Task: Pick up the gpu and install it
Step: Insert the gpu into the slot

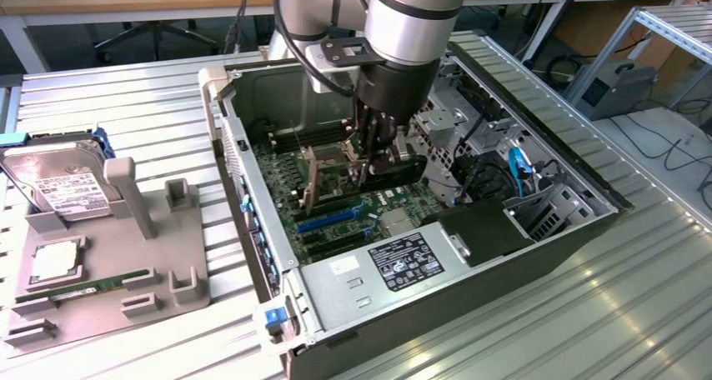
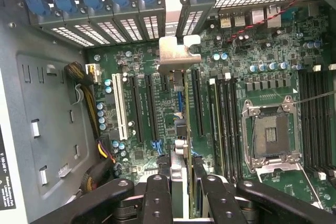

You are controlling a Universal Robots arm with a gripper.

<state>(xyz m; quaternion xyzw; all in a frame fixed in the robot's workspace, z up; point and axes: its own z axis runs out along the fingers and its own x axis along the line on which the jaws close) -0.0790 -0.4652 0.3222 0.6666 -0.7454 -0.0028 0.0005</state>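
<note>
- The pincer (image 1: 368,165) is seen at the centre of the exterior view, lowered into the open computer case (image 1: 579,230), and is clamped on the gpu (image 1: 323,178), which is held on edge.
- In the wrist view, the pincer (image 2: 181,182) is seen with its fingers (image 2: 157,192) pressed against both faces of the gpu (image 2: 178,145), whose silvery bracket (image 2: 177,53) reaches towards the slot covers (image 2: 105,30) at the rear of the case.
- The card is held directly over the motherboard (image 1: 333,222), among its expansion slots; whether it is seated cannot be told.
- An empty processor socket (image 2: 270,135) is seen beside the slots, at the right of the wrist view.
- A power supply (image 1: 384,272) with a label lies at the lower centre of the exterior view.
- At the left of the exterior view, a grey fixture (image 1: 145,288) rests on the ribbed metal surface (image 1: 145,113).
- A hard drive (image 1: 62,184) stands in the fixture, and a green memory stick (image 1: 89,287) lies lower in it.
</note>
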